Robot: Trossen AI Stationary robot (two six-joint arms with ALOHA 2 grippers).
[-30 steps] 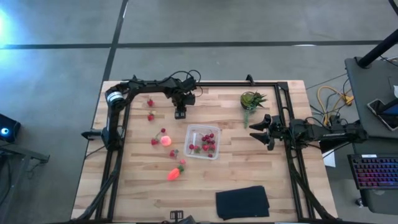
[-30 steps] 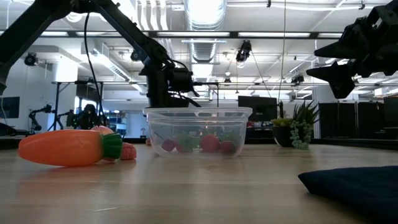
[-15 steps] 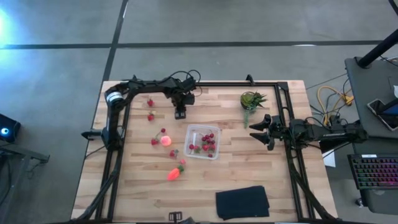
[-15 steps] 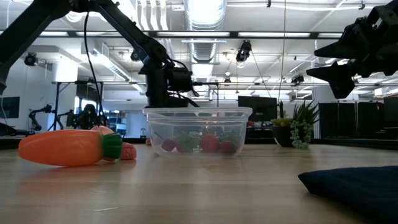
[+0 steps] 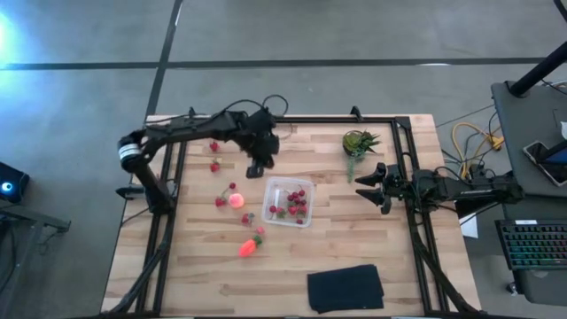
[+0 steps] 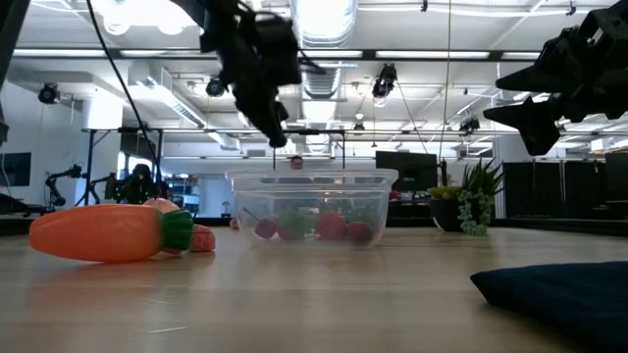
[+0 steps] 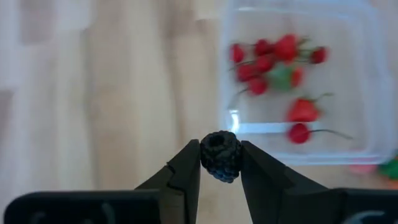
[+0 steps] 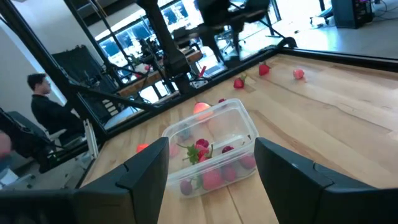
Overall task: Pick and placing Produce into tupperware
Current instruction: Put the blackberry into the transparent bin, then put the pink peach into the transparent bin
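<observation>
Since 1 second ago the left gripper (image 7: 220,163) has been lifted off the table, clamped on 1 dark blackberry (image 7: 220,155), just short of the clear tupperware (image 5: 290,202) of berries, so release comes next; the right gripper (image 5: 376,187) waits partly open.

- Tupperware (image 5: 290,202): clear squarish container, upright at mid-desk, holding several red berries (image 7: 273,53).
- Dark blackberry (image 7: 220,155): pinched in the left claw (image 5: 255,168), just beyond the container's far-left corner.
- Pink-orange round fruit (image 5: 236,199) and loose berries (image 5: 214,166): left of the container.
- Carrot (image 5: 249,245): lying near-left.
</observation>
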